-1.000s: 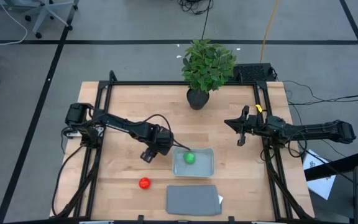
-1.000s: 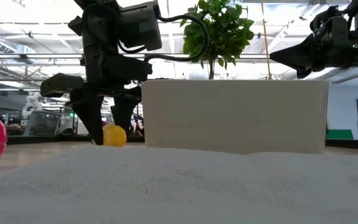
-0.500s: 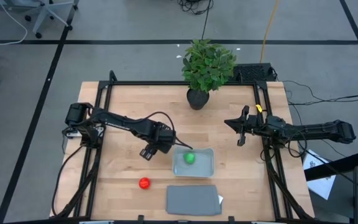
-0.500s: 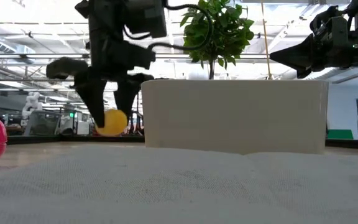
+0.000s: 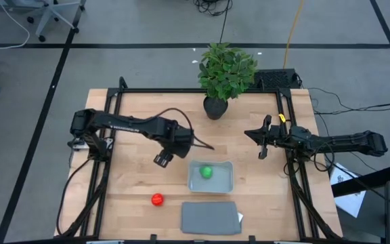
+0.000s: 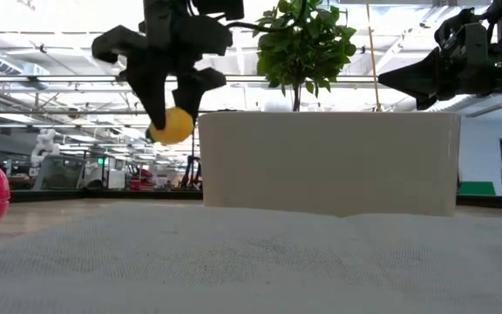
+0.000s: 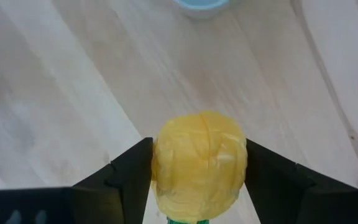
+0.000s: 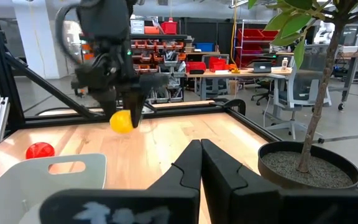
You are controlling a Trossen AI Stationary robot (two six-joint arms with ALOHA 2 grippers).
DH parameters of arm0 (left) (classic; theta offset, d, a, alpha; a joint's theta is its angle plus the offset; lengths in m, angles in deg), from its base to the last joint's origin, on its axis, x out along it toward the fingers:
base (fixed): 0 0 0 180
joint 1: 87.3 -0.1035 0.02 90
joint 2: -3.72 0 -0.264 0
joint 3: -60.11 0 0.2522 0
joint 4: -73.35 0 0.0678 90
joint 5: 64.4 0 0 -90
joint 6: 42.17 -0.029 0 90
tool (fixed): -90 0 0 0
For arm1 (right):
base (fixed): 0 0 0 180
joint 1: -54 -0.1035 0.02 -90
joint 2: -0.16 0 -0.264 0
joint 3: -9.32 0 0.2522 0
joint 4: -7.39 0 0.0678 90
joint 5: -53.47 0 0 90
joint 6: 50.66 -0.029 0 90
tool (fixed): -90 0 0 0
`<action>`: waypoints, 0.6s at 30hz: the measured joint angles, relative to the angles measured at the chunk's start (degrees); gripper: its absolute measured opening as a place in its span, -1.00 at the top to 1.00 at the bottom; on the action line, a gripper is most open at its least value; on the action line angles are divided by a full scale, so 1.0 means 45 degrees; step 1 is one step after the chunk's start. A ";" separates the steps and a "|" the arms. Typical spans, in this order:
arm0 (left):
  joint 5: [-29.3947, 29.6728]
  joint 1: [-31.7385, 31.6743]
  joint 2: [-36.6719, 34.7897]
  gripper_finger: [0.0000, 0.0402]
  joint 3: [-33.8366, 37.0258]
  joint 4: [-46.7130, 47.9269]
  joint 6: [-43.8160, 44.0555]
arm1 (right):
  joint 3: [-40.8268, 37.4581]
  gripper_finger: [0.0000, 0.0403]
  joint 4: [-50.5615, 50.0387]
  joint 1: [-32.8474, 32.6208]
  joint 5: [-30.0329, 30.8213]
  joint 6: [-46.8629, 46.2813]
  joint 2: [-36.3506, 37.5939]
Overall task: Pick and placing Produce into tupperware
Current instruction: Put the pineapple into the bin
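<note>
the left gripper [image 6: 171,122] hangs above the wooden table [image 5: 141,122], just off the tupperware [image 5: 210,177], its fingers half spread and pinching the yellow fruit [image 7: 199,163] between them. the green fruit [image 5: 206,172] sits inside the tub, the red fruit [image 5: 157,199] lies on the boards near the grey cloth [image 5: 210,217]. the right gripper [image 5: 263,144] waits closed and empty at the table's right side.

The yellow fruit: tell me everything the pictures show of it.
The yellow fruit is a small rounded toy with faint segment lines and a smooth, plastic-looking skin; a bit of green shows at one end. It is clamped between the two dark fingers of the left end effector, held clear above the wooden table, beside the tupperware and not yet over it. Nothing else touches it.
</note>
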 joint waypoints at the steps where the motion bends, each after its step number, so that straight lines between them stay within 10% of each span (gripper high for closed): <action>1: -0.0077 -0.0123 -0.0147 -0.11 -0.0007 -0.0021 -0.0053 | 0.0000 1.00 0.0000 0.0005 0.0000 0.0000 0.0000; 18: -0.0161 -0.1545 -0.1873 -0.11 -0.0010 -0.1077 0.2632 | 0.0000 1.00 0.0106 0.0001 0.0000 0.0000 0.0000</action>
